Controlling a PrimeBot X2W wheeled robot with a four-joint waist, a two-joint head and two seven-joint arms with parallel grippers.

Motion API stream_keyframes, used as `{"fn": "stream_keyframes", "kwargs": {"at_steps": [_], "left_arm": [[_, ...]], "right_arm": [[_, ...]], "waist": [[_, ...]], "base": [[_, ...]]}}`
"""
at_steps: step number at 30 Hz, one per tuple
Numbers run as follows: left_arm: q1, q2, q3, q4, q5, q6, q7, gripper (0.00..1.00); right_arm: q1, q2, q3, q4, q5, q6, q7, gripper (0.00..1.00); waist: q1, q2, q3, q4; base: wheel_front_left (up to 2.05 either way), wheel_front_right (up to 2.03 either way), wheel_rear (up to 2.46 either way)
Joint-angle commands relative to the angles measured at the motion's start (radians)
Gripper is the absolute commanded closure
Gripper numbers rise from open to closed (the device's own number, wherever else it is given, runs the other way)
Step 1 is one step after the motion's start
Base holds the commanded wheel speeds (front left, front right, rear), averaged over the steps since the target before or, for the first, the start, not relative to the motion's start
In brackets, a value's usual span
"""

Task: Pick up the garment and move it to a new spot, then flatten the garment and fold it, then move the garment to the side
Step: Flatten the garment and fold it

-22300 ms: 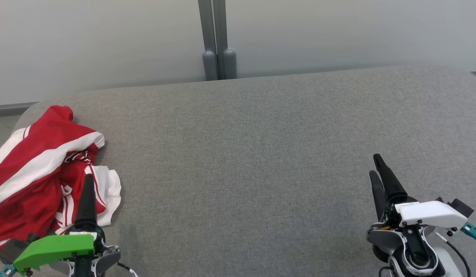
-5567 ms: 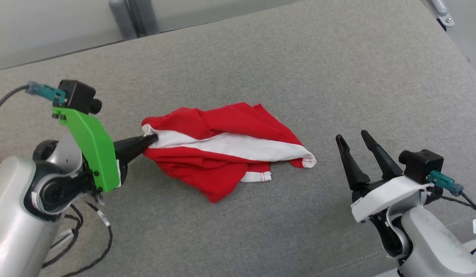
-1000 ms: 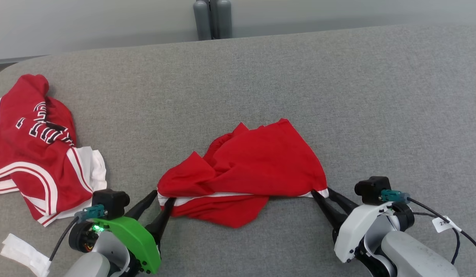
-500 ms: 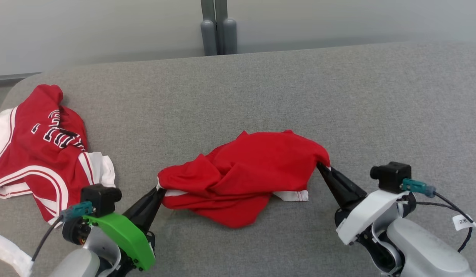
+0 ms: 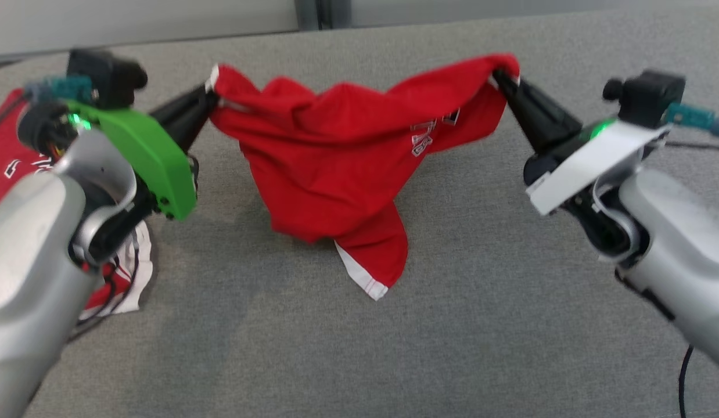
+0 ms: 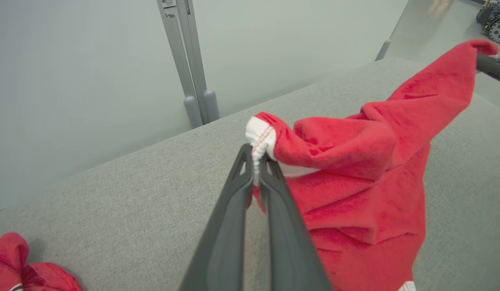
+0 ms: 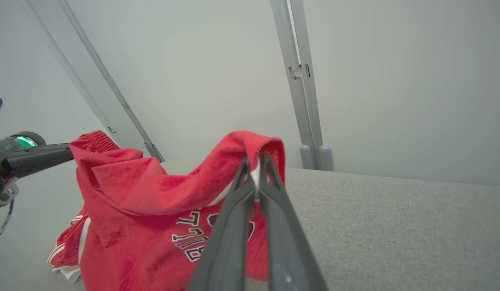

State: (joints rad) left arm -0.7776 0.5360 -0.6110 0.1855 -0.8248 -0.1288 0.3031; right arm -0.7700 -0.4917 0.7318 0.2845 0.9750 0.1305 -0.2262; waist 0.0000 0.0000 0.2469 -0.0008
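I have the red garment (image 5: 336, 145) strung up between both arms above the grey fabric-covered desk (image 5: 510, 325). My left pincer (image 5: 209, 96) is closed on a bunched corner with a white stitched hem; in the left wrist view the two dark fingers (image 6: 238, 202) meet on that white edge (image 6: 259, 139), with cloth squeezed between them. My right pincer (image 5: 500, 79) is clamped on the opposite corner, and in the right wrist view its tips (image 7: 256, 159) pinch a red fold with a sliver of white between them. The garment sags in the middle and hangs in loose folds, with pale lettering (image 5: 426, 136) on the side nearer the right arm. Its lowest flap, trimmed with a white band (image 5: 359, 280), drops towards the desk; I cannot tell whether it touches. Both forearms angle inward from the lower corners of the head view, a green cover (image 5: 144, 154) on the left and a white one (image 5: 592, 159) on the right. A second red-and-white garment (image 5: 11, 157) lies crumpled on the desk at the far left, partly behind my left arm.
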Motion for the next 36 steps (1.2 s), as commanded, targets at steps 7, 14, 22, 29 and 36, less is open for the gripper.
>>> {"fn": "stream_keyframes", "kwargs": {"at_steps": [7,14,22,29,36], "left_arm": [[-0.382,-0.003,-0.022,0.118,-0.037,-0.003,0.043,1.0],[-0.659,-0.06,0.004,0.287,-0.06,-0.002,-0.049,1.0],[-0.771,-0.117,-0.032,0.448,-0.059,0.0,-0.19,1.0],[-0.622,-0.12,-0.149,0.49,-0.153,0.0,-0.208,1.0],[-0.431,-0.075,-0.269,0.455,-0.271,0.0,-0.078,1.0]], "right_arm": [[-0.378,-0.079,0.034,0.038,0.103,0.0,0.019,1.0],[-0.678,-0.119,0.02,0.137,0.098,0.0,-0.026,1.0],[-0.773,-0.098,-0.04,0.176,0.013,-0.001,-0.04,1.0],[-0.61,-0.115,0.091,0.164,0.041,0.0,-0.04,1.0],[-0.425,-0.186,0.222,0.115,0.097,0.0,-0.04,1.0]], "waist": [[0.0,0.0,0.24,-0.018],[0.0,0.0,0.301,-0.018],[0.0,0.0,0.327,-0.018],[0.0,0.0,0.302,-0.025],[0.0,0.0,0.214,-0.029]], "base": [[0.0,0.0,0.0],[0.0,0.0,0.0],[0.0,0.0,0.0],[0.0,0.0,0.0],[0.0,0.0,0.0]]}}
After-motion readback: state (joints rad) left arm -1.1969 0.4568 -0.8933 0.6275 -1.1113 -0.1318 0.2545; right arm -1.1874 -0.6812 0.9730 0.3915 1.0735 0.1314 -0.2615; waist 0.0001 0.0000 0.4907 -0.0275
